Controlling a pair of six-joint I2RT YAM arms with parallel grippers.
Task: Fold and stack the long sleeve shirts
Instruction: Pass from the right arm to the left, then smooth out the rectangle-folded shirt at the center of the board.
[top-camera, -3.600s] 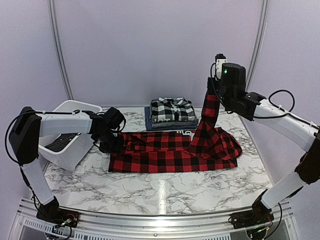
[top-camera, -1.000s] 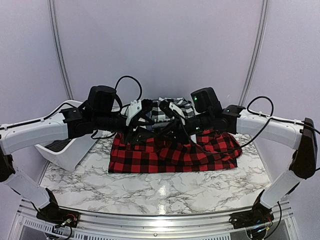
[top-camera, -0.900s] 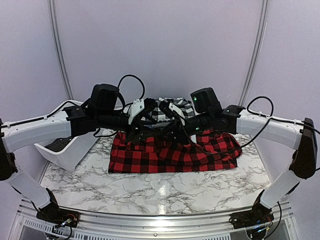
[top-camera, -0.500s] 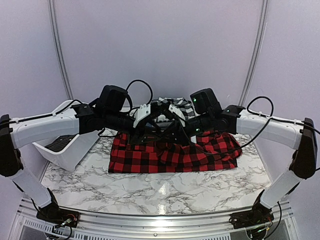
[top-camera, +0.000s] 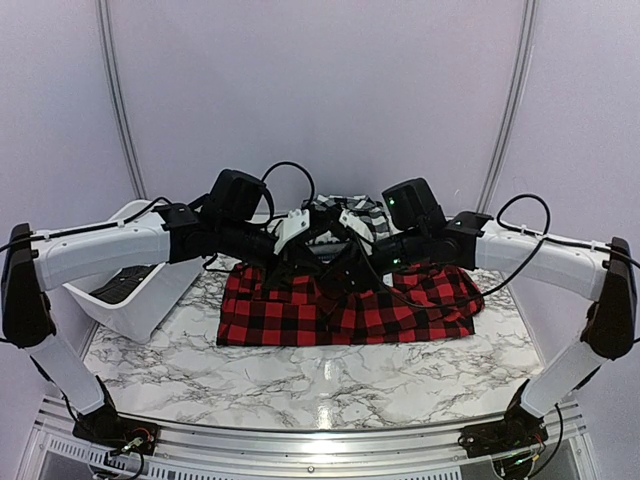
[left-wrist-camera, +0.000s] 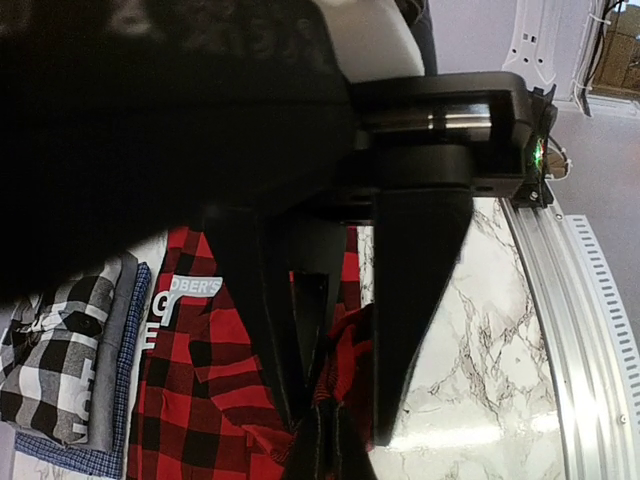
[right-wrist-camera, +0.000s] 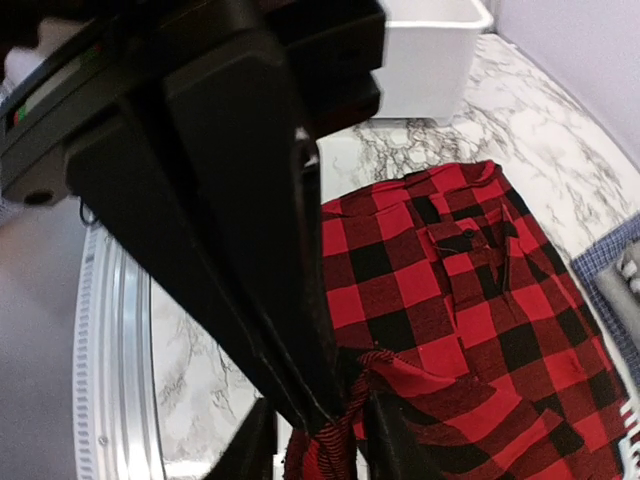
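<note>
red check shirt (top-camera: 340, 315) lies on counter (top-camera: 300, 385), centre, as a long band. no sleeve seen trailing. fold judged part done. left fingers (left-wrist-camera: 388, 390) clamped on raised bunch of its cloth near middle. right fingers (right-wrist-camera: 285, 360) opening on a bunch just beside it. folded stack (left-wrist-camera: 60, 370) sits behind shirt: black-and-white plaid on top, grey and blue beneath. stack judged finished. white tub (top-camera: 135, 295) at left, contents unclear. outstanding: closing fold of red check shirt, then placement on folded stack.
</note>
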